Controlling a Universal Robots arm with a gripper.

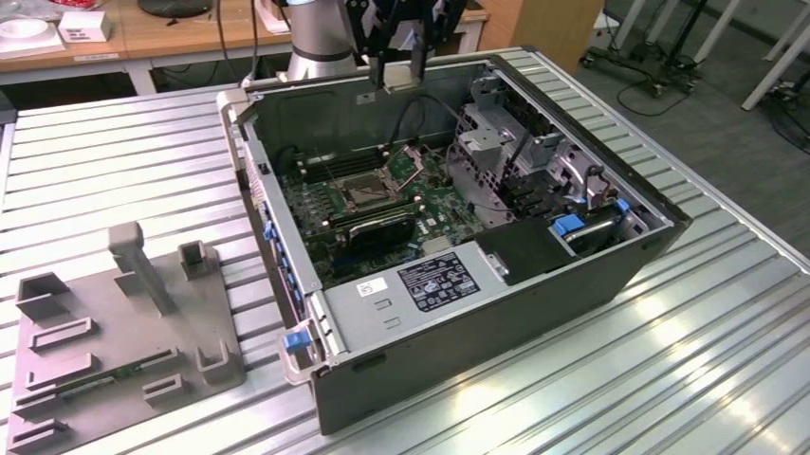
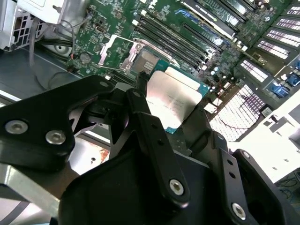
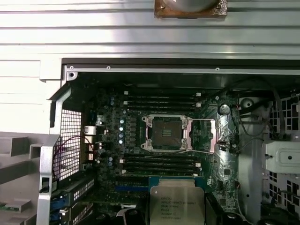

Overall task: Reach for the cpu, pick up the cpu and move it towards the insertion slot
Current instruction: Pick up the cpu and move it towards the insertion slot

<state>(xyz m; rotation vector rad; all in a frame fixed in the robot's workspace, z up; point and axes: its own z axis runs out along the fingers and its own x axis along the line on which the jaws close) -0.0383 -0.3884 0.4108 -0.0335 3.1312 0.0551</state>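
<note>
**Claw carries the cpu above the open case, socket waiting below**

Claw hangs over the far rim of the computer case in the exterior view, pinching the cpu between its dark fingers. The chip is clear of everything, lifted well above the boards, so the pick-up looks done and the carry is under way. It seems to be held by its edges, which would leave its silvery face uncovered and its underside free to go down flat.

Going from largest to smallest: the ribbed metal bench carries the whole job, with a grey fixture tray standing on the exterior view's left, apart from the case. The case lies on its side with the panel off, surely so that the motherboard faces up and can be reached from overhead.

On that board sits the insertion slot, its shiny frame around a dark centre, with its retaining bracket swung aside beside it, which leaves the socket bare to receive the chip. Long black memory slots run on either side of it.

In the first wrist view the cpu sits near the socket but not over it, the memory slots between them. I judge some travel remains before the two line up.
</note>
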